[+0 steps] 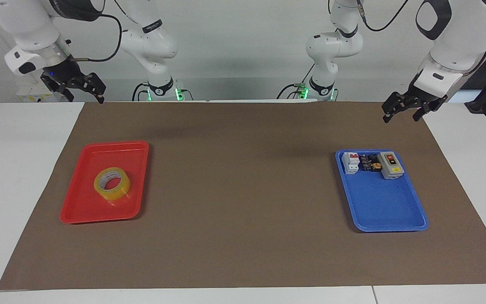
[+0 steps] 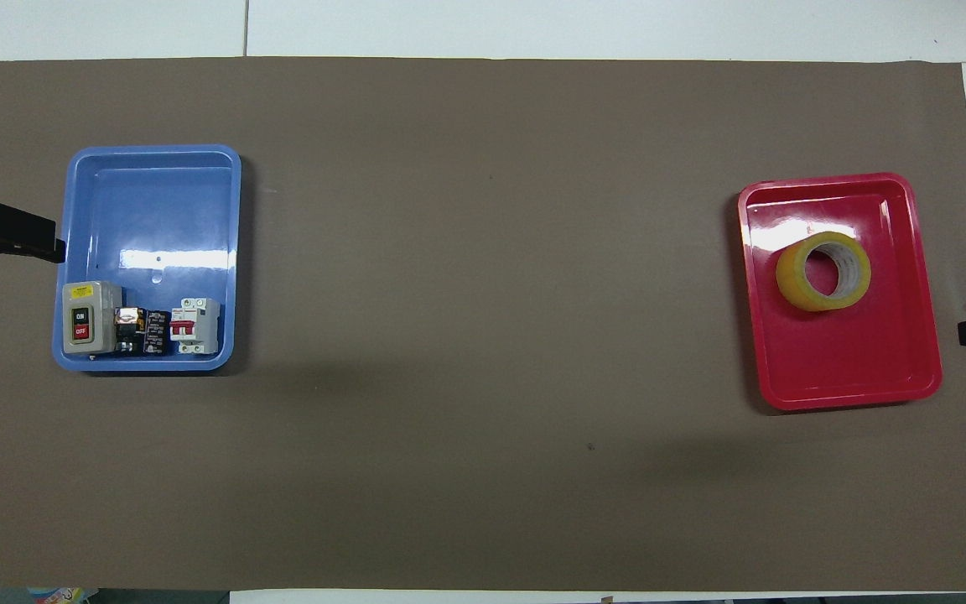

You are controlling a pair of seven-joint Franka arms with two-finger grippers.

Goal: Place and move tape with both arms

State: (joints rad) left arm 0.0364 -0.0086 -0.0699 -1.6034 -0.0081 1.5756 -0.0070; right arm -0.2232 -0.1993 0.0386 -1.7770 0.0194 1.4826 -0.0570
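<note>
The roll of yellow packing tape [image 1: 112, 183] lies flat in the red tray [image 1: 82, 211], in the half of the tray farther from the robots. The right gripper [image 1: 83, 87] hangs empty in the air over the brown mat's [image 1: 243, 236] edge, clear of the red tray, jaws apart. The left gripper [image 1: 401, 111] waits with its jaws apart above the mat edge near the blue tray [image 1: 388, 219], which holds a grey switch box [image 1: 390, 165] and a circuit breaker [image 1: 351, 163].
</note>
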